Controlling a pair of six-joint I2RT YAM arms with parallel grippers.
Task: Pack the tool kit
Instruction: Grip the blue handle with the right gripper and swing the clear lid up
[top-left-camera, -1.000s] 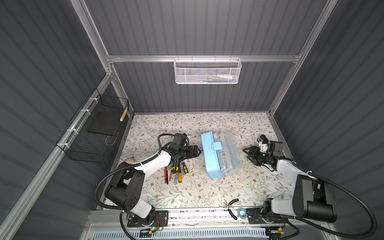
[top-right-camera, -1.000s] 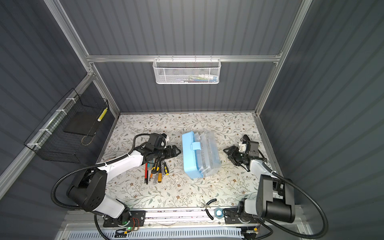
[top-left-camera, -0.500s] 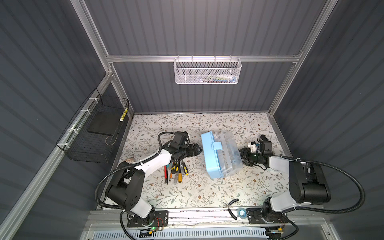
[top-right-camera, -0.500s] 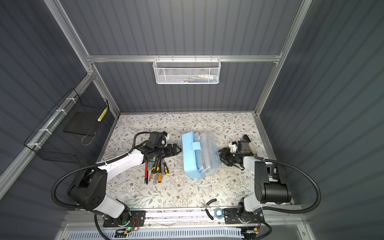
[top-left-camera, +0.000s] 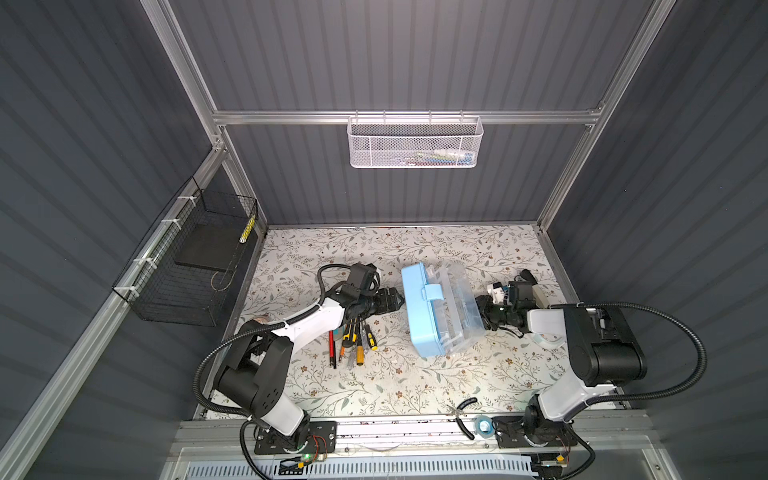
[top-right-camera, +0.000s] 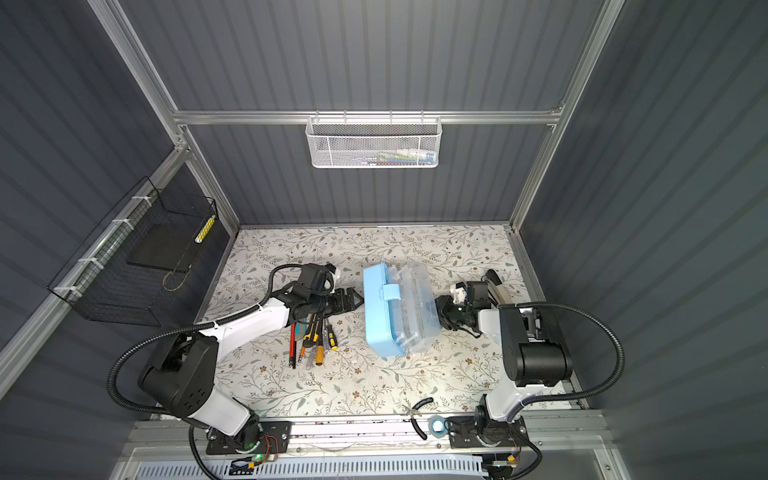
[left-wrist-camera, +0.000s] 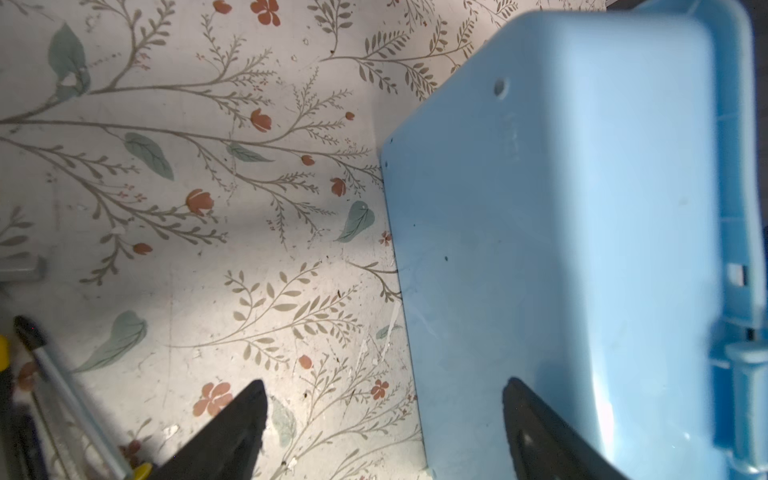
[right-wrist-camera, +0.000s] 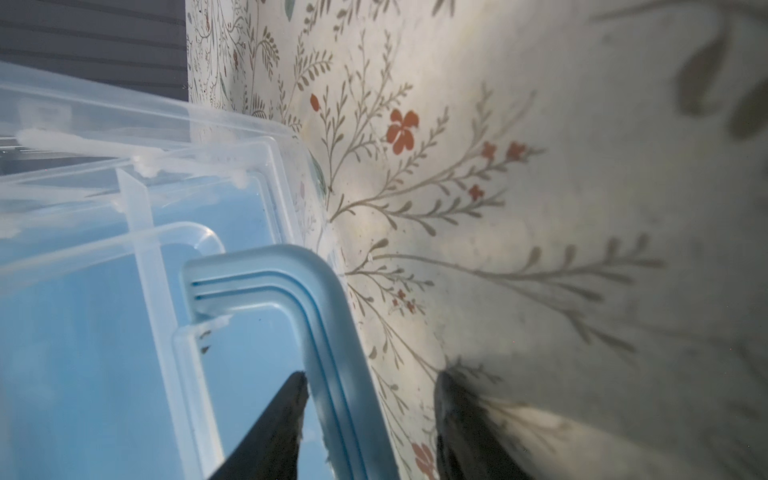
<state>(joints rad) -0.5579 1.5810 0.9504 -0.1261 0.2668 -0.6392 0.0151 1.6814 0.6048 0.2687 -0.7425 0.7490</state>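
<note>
The tool kit box (top-left-camera: 419, 316) lies on its side in the middle of the bench (top-left-camera: 374, 386), long axis back to front, clear lid (top-left-camera: 457, 299) facing right. The right claw (right-wrist-camera: 372, 376) stands half-wide astride the blue handle (right-wrist-camera: 316, 316), not clamped. The left claw (left-wrist-camera: 384, 381), wide, is at the blue bottom. The hand tools (top-left-camera: 353, 340) lie loose left of the box.

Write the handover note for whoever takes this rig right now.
Left gripper: open, empty, beside the blue base of the tool box.
Right gripper: open, jaws straddling the box handle, not clamped.
Box: on its side on the table, lid closed as far as shows.
Hand tools: loose on the table beside the left arm.
Done: nothing packed.
Left: open the box, load the tools, shut it.
</note>
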